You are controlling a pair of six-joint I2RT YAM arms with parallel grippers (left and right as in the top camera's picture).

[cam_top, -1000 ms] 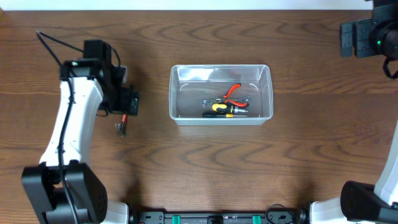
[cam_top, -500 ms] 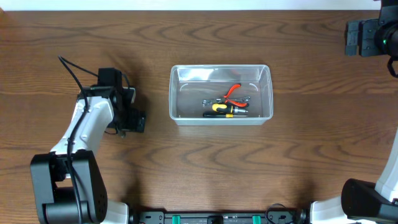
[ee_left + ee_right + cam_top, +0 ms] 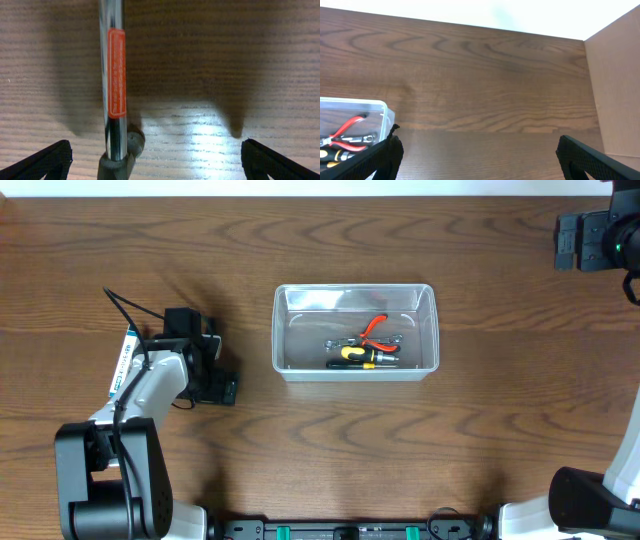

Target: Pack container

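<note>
Nearest, at the left gripper (image 3: 156, 161): jaws spread wide, clasping nothing, straddling a chrome-shafted tool (image 3: 111, 75) with a red label, flat on the table (image 3: 225, 60). Long axis of that shaft square across the closing line, yet off-centre, close to the left-hand fingertip in the wrist view and well apart from the other; probably calls for a sideways nudge before closing. Hidden beneath the gripper in the overhead view. Further on, toward the table's middle and to the right of this gripper as seen from overhead: the container (image 3: 305, 340), clear, long side running left to right, already holding red-handled pliers (image 3: 375, 328), a yellow-and-black screwdriver (image 3: 362, 355) and some small metal pieces. Left arm plainly the nearer one for pick and carry. Farthest, at the far right corner: right gripper (image 3: 477, 152), likewise wide open and empty, well apart from everything. Against a second ago: left arm drawn back toward its base, gripper now covering the tool, then exposed just beside it; container and contents unmoved.
</note>
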